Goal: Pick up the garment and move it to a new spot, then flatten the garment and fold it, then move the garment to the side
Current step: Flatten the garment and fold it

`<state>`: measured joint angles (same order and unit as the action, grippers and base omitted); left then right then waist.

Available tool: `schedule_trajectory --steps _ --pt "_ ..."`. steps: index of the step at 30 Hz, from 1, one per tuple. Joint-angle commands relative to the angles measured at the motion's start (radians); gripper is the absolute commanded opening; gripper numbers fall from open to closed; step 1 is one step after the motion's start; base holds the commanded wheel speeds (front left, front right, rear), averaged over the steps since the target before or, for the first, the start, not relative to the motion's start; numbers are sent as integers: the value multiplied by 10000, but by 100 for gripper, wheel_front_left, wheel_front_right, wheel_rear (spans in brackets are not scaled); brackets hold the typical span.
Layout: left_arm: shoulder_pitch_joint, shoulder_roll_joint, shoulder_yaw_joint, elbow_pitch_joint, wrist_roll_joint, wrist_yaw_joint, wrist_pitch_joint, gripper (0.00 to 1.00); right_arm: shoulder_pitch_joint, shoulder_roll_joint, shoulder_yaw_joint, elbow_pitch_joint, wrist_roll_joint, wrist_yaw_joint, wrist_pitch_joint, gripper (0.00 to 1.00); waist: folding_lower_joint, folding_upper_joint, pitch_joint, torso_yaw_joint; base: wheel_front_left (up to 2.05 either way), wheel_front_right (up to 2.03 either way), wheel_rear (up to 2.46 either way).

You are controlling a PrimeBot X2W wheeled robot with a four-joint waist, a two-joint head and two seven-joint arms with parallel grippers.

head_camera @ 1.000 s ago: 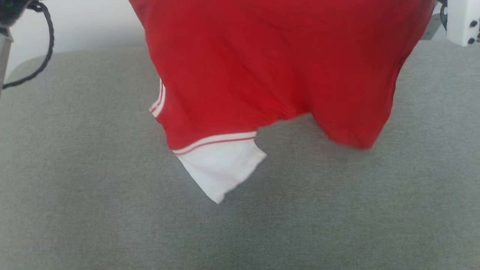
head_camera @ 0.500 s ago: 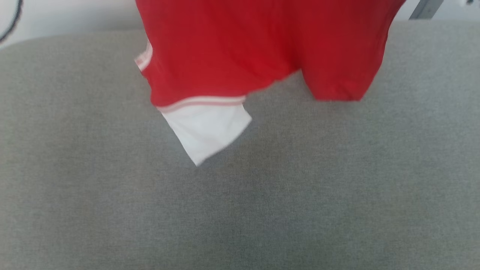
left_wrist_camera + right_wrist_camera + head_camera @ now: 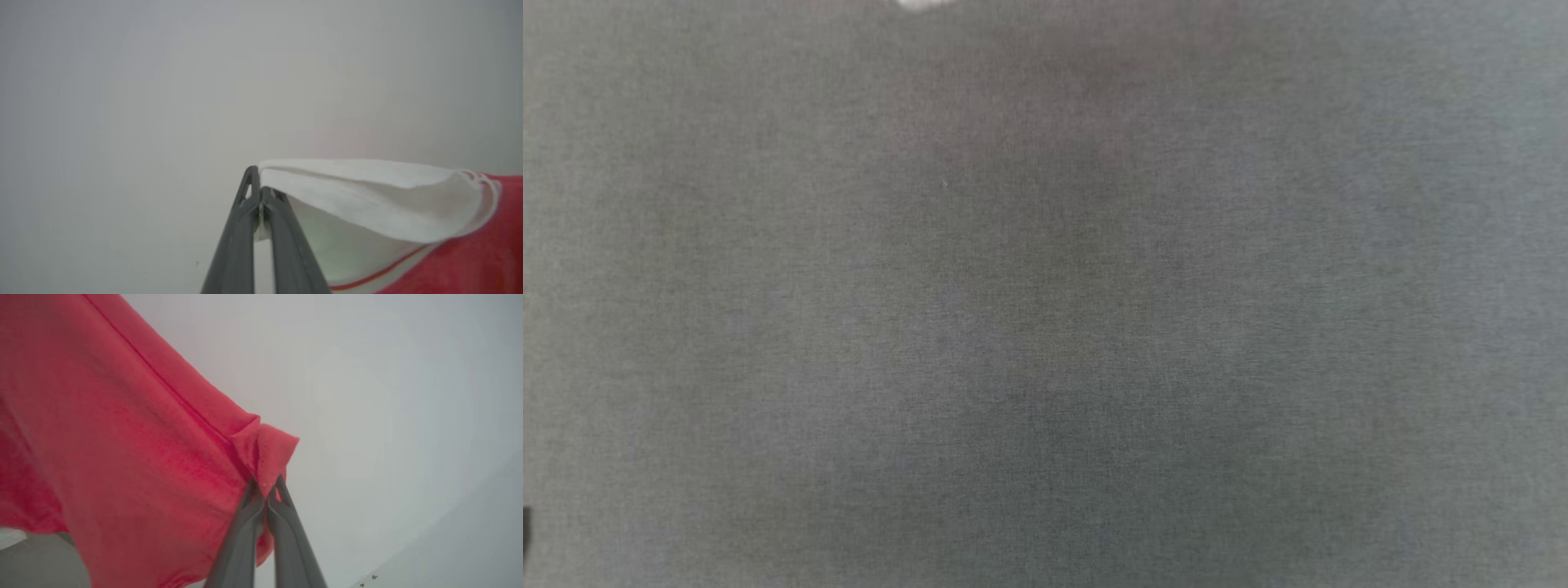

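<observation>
The jersey (image 3: 122, 437) can be seen in part at best. Both wrist views cut it off at their edges, and the cloth is soft with blur, so I can't tell which face of it is turned this way. In the head view the grey fabric surface (image 3: 1045, 327) lies dim and shadowed, with a faint reddish cast near the top. A white sliver (image 3: 923, 3) pokes in at the top edge, too little of it to say what it is. A dark scrap (image 3: 525, 523) at the lower left edge is just as unreadable. Behind both grippers is a plain pale wall (image 3: 122, 81).

The left gripper (image 3: 258, 185) has its two dark fingers pressed together at the tips, pinching the edge of the white sleeve (image 3: 367, 204). A bit of white shows in the slit just below the tips. From that grip the sleeve runs off to the right of the fingers, folded over on itself, as far as the striped trim (image 3: 484, 183). Beyond that comes the red body, cut off at the right and bottom edges.

The right gripper (image 3: 265, 488) is likewise closed, its fingertips nipping a red hemmed corner that stands up just above them. The rest of the jersey spreads away to the left of the fingers and upward, with a seam running diagonally down to the pinched corner. Some red hangs low beside the fingers too. Whether any of it touches the grey surface, I cannot tell.
</observation>
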<state>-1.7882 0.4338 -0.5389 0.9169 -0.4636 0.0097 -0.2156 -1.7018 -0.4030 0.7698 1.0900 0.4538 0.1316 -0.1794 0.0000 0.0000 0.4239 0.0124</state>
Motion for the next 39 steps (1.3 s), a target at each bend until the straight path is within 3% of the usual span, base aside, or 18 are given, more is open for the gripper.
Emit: schedule_trajectory --steps 1,7,13,21,27,32,39 --pt "121 15 -13 273 21 -212 -140 0 277 186 81 320 -59 -18 68 0 0 0 160 137 0 0 0" --pt "1227 -347 -404 1417 -414 -1180 71 0 1620 599 744 460 772 -18 790 0 0 0 56 398 0 0 0" --pt "2971 -644 -1177 1590 -1417 -1390 1798 0 3129 -23 1826 -752 2313 -18 2180 0 0 0 -300 693 0 0 0" --pt "5532 418 -2290 -477 -3890 -1399 4650 0 4624 -1448 2948 -2905 4268 -16 3119 0 0 0 -798 935 0 0 0" --pt "6953 1264 -2551 -1574 -4602 -1377 5839 0 5385 -2340 3586 -4119 5118 -16 3727 0 0 0 -1039 1020 0 0 0" --pt "8327 1824 -2603 -3040 -5135 -711 6673 0 6024 -3191 3832 -5137 5725 -18 3819 0 0 0 -1198 1067 0 0 0" --pt "10418 2813 -2571 -5836 -5657 829 7330 0 7000 -4036 3936 -6327 6260 -18 3622 0 0 0 -1346 1062 0 0 0"
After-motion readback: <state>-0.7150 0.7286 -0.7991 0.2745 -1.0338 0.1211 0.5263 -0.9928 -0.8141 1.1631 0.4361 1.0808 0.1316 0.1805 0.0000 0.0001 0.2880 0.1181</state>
